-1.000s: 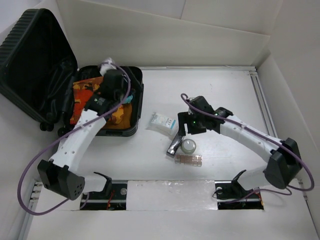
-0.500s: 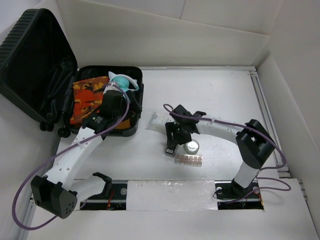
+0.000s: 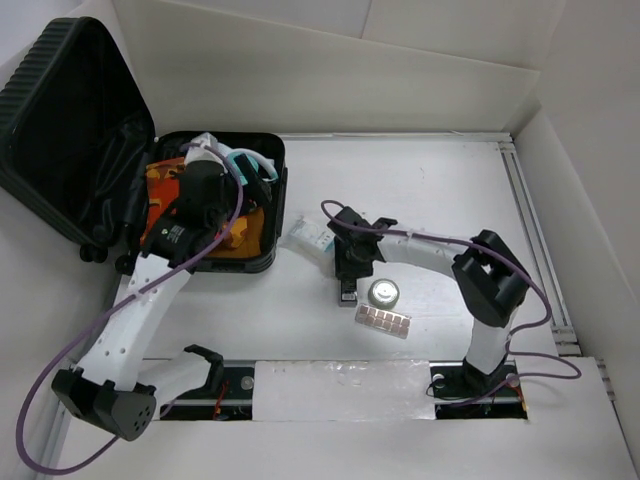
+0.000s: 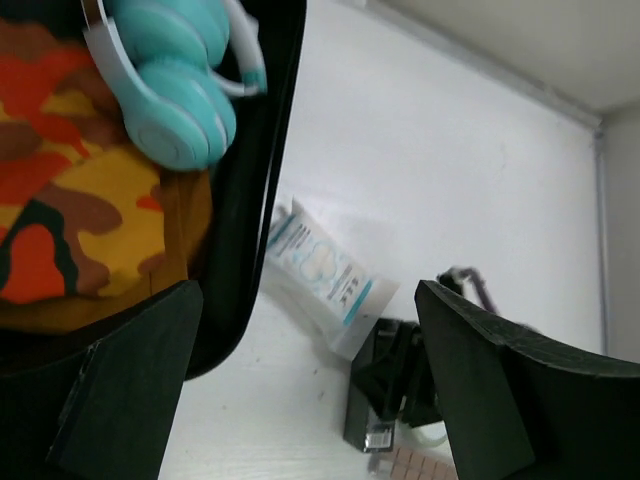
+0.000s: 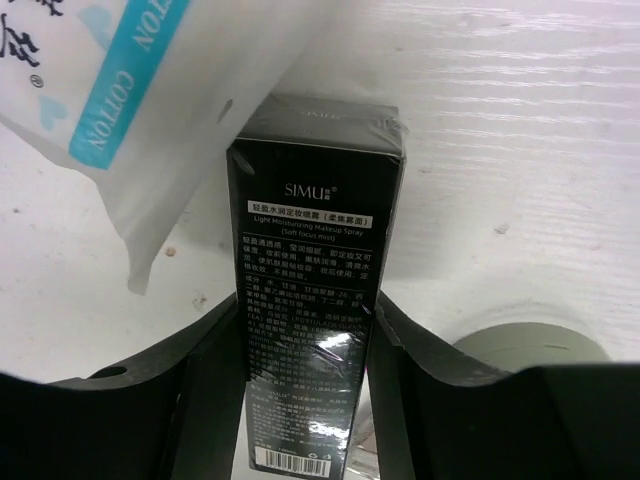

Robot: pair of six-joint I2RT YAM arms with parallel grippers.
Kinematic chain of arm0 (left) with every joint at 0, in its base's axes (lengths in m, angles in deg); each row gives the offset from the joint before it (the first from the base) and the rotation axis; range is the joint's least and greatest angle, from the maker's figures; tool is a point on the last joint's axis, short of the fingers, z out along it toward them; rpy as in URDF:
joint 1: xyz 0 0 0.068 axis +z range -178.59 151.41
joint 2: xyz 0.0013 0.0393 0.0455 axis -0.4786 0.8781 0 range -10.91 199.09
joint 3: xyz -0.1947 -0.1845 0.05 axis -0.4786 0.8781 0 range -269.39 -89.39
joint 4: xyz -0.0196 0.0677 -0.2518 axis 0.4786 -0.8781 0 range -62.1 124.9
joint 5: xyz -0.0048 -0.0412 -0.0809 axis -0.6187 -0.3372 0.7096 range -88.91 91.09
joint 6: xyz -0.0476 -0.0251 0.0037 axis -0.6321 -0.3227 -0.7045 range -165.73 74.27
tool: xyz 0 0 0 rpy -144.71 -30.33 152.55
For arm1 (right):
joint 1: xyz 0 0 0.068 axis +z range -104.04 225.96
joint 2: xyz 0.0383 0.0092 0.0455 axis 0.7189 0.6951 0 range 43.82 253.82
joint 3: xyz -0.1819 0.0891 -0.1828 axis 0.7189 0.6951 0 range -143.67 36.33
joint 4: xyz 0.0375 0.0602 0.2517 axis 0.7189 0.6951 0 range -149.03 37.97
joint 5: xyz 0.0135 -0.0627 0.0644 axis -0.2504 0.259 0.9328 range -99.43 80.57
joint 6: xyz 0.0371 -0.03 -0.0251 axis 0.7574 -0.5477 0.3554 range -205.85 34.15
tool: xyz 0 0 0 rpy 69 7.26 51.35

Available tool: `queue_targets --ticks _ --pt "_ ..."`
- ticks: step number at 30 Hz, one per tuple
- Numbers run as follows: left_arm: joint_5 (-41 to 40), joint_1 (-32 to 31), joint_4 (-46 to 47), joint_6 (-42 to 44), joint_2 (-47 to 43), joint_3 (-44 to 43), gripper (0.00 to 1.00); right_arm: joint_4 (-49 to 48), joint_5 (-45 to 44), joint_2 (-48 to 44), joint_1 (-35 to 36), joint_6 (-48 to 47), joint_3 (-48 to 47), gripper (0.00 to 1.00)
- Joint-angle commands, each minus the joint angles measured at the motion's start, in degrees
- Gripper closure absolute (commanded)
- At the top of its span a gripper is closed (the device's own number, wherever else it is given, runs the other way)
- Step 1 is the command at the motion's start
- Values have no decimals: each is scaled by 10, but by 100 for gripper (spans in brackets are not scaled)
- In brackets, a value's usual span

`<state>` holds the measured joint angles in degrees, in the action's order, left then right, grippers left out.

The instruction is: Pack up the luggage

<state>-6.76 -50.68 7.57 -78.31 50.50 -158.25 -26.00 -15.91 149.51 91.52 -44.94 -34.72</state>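
The luggage (image 3: 60, 120) lies open at the far left, its lid leaning back. Inside it are an orange camouflage cloth (image 4: 60, 200) and teal headphones (image 4: 170, 90). My left gripper (image 4: 308, 290) hovers over the luggage's right rim (image 3: 280, 190), open and empty. On the table a black makeup-spray box (image 5: 320, 250) lies flat; my right gripper (image 5: 305, 310) reaches down over it, one finger pressed on each long side. The same box (image 3: 347, 290) shows under the right gripper (image 3: 348, 278) in the top view.
A white cotton-pad pack (image 3: 310, 235) lies just beyond the box, touching its far end. A round silver tin (image 3: 383, 292) sits right of the box. A strip of pink squares (image 3: 383, 321) lies nearer the arm bases. White walls ring the table.
My right gripper came down over the black box and its fingers closed in against the box's sides. My left arm swung back from the headphones, which now lie in the luggage.
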Motion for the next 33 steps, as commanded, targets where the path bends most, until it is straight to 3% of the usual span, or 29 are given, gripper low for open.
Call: queue_targets --ticks 1,5,9,11,14,15,16,17,18,19,20,21,23,24,25,26,29,33 --pt "-36 3 3 28 -23 -78 15 38 -61 -49 10 10 -1 76" --pt "-30 3 -3 23 -17 -128 15 112 -81 -156 22 -9 -51 79" --pt "-51 3 -3 23 -6 -186 15 103 -28 -169 22 -42 -130 78" --pt "-65 3 -8 16 -1 -216 15 68 27 -133 28 -61 -219 77" --pt "-73 3 -15 16 -1 -243 15 68 86 6 48 -97 -380 79" --pt "-82 3 -15 11 5 -260 16 68 104 46 53 -102 -507 79" --pt "-87 3 -25 11 6 -269 16 68 125 120 53 -102 -568 77" --pt "-106 3 -32 11 6 -275 16 62 152 156 58 -96 -624 66" --pt "-113 3 -32 11 6 -281 16 62 204 188 59 -87 -726 49" --pt "-113 3 -32 11 6 -281 16 74 220 234 52 -75 -763 10" --pt "-119 3 -38 11 0 -281 16 99 227 239 41 -68 -781 2" --pt "-128 3 -38 11 0 -281 16 106 227 232 34 -68 -775 0" --pt "-128 3 -38 11 -12 -254 16 90 206 137 17 -85 -624 0" --pt "-128 3 -38 11 -12 -242 16 34 192 90 -1 -85 -547 0" --pt "-119 3 -38 11 -12 -212 16 -1 162 42 -13 -85 -391 0" --pt "-112 3 -38 11 -12 -193 16 -23 154 -35 -27 -85 -327 1" --pt "-94 3 -38 -3 -7 -117 16 -58 105 -101 -78 -103 -167 4" --pt "-57 3 8 -21 0 -67 17 -41 70 -36 -91 -165 -154 2"
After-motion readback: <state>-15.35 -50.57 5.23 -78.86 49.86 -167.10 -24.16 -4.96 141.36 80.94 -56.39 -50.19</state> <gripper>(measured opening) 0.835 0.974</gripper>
